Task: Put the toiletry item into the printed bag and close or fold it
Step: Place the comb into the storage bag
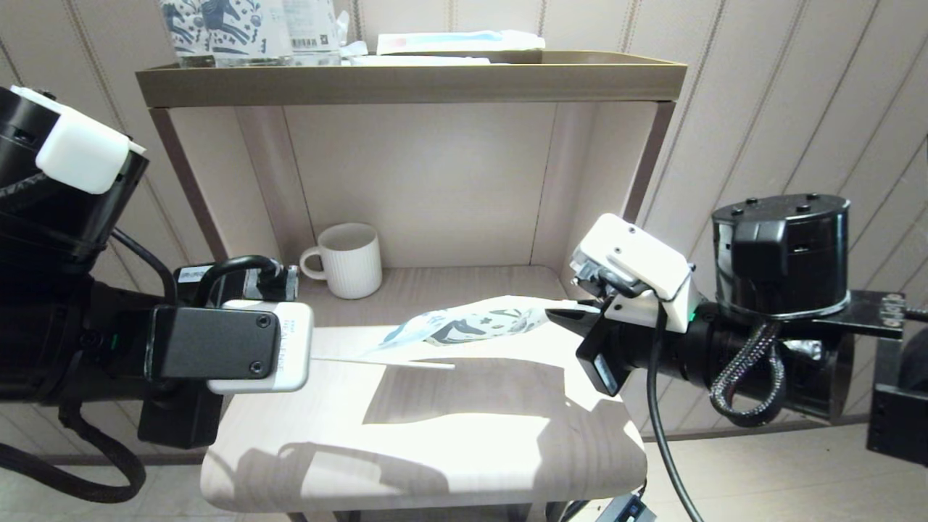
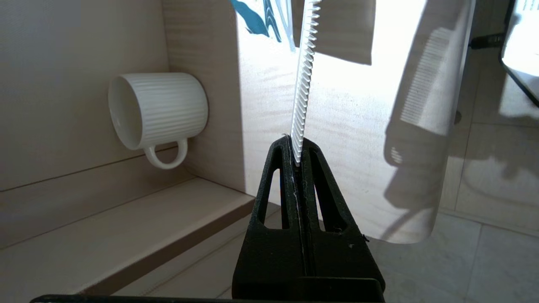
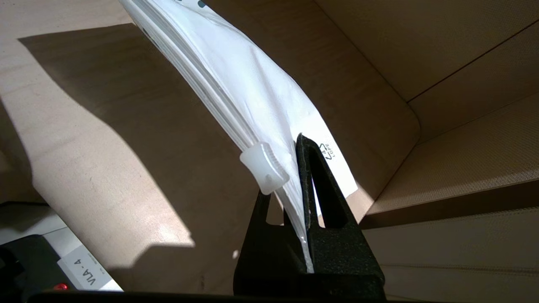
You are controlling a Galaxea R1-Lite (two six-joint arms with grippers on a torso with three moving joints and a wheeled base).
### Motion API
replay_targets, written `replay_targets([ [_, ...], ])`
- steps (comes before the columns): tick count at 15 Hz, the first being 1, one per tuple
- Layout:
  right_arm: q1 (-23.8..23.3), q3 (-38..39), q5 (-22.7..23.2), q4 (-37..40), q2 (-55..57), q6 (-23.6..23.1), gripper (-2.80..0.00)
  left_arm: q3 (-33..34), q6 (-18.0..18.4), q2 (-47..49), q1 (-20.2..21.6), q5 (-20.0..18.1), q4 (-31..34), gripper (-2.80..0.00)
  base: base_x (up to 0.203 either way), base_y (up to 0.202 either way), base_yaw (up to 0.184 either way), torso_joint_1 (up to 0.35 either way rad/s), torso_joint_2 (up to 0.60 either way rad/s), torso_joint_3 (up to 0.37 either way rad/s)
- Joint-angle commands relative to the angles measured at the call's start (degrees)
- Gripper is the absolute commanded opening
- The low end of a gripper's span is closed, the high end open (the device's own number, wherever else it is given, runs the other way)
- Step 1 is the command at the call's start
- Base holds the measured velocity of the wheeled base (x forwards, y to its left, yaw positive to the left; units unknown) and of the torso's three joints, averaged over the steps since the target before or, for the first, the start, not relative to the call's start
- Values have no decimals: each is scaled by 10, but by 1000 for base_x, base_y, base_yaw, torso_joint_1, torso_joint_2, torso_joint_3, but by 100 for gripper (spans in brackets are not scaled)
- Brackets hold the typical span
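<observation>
The toiletry item, a slim white comb [image 1: 384, 362], is held level above the table, its toothed end pointing toward the printed bag. My left gripper [image 2: 297, 145] is shut on the comb's [image 2: 305, 71] end. The printed bag [image 1: 478, 320], white with a dark teal horse print, hangs just above the table at the middle right. My right gripper [image 1: 569, 313] is shut on the bag's right end. In the right wrist view the gripper [image 3: 290, 176] pinches the bag [image 3: 236, 80] beside its translucent zip slider [image 3: 264, 167]. The comb's tip lies just under the bag's left corner, outside the bag.
A white ribbed mug [image 1: 348, 259] stands at the back left of the alcove. The pale wooden table [image 1: 435, 449] has a rounded front edge. The shelf [image 1: 406, 80] above carries upright horse-printed packs [image 1: 217, 25] and a flat blue-and-white packet [image 1: 457, 41]. Alcove walls flank both sides.
</observation>
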Motion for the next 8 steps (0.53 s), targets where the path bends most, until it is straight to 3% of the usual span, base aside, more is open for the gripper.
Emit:
replay_targets([
  [1,3,2,0,-2,-1,-1,-280,-4,3,3,0,1,1,-280,0,0,0,0,0,0],
  [8,5,5,0,-2,-2,-2,-280,-1,3,37,2,2,-32,-280,0,0,0,0,0,0],
])
